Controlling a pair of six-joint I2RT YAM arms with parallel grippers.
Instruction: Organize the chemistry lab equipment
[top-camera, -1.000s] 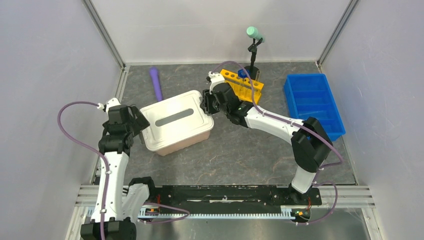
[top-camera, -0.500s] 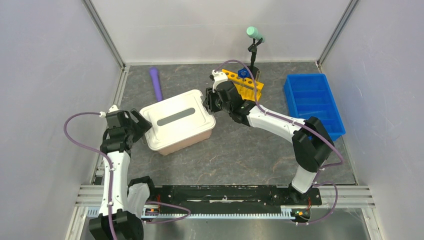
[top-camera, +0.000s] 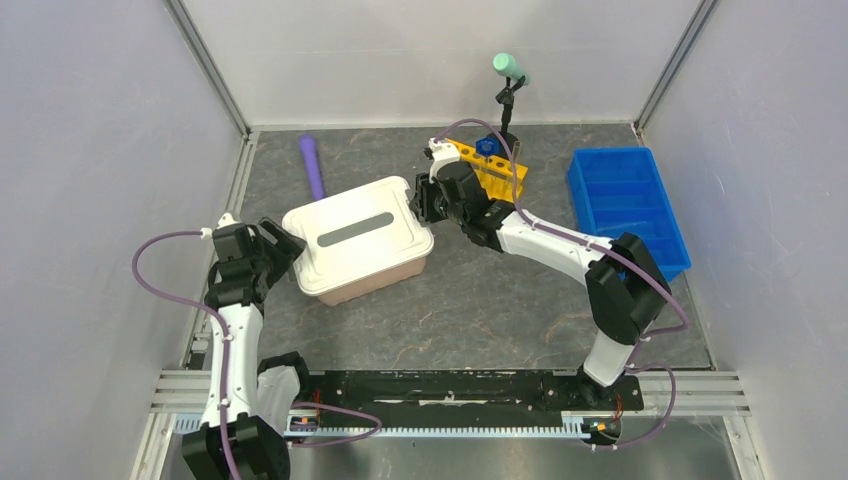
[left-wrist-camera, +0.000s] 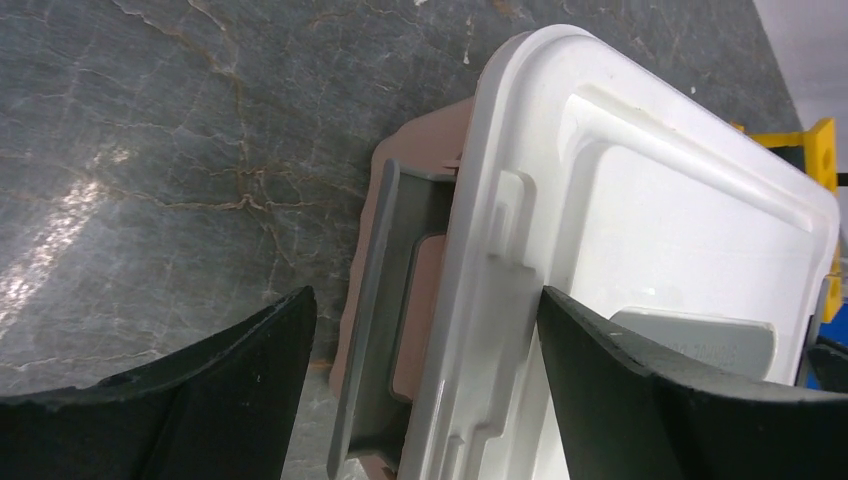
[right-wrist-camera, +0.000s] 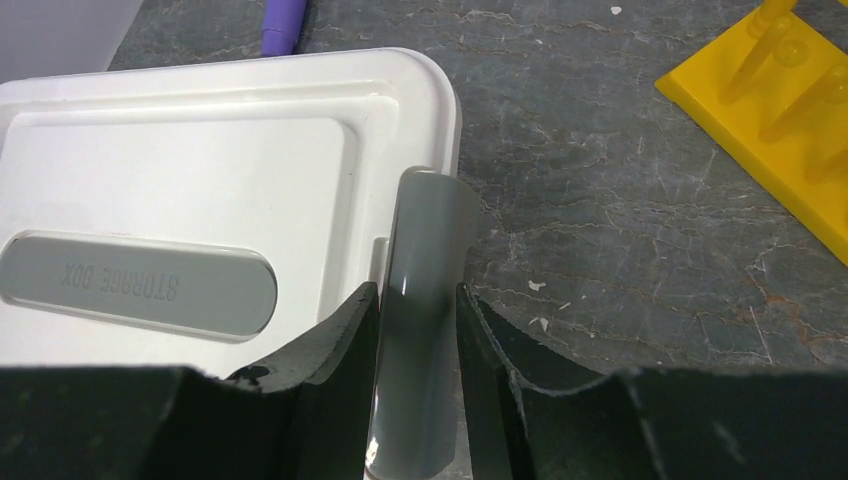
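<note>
Left of the table's (top-camera: 480, 300) middle sits the lidded storage box (top-camera: 355, 250). The right wrist view shows the right gripper (right-wrist-camera: 415, 292) pinched narrow on the right-end latch (right-wrist-camera: 425, 225). The left wrist view shows the left gripper (left-wrist-camera: 425, 295) spread wide astride the left-end latch (left-wrist-camera: 378, 330), gripping nothing. Overhead, the right arm stretches toward the far left and the left arm's wrist turns rightward. A blue-capped tube (top-camera: 487, 146) stands in the yellow rack (top-camera: 505, 180) near the far edge.

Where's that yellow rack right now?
In the top view, the yellow rack sits toward the table's back, between the white box and the blue tray, beside the black stand.
</note>
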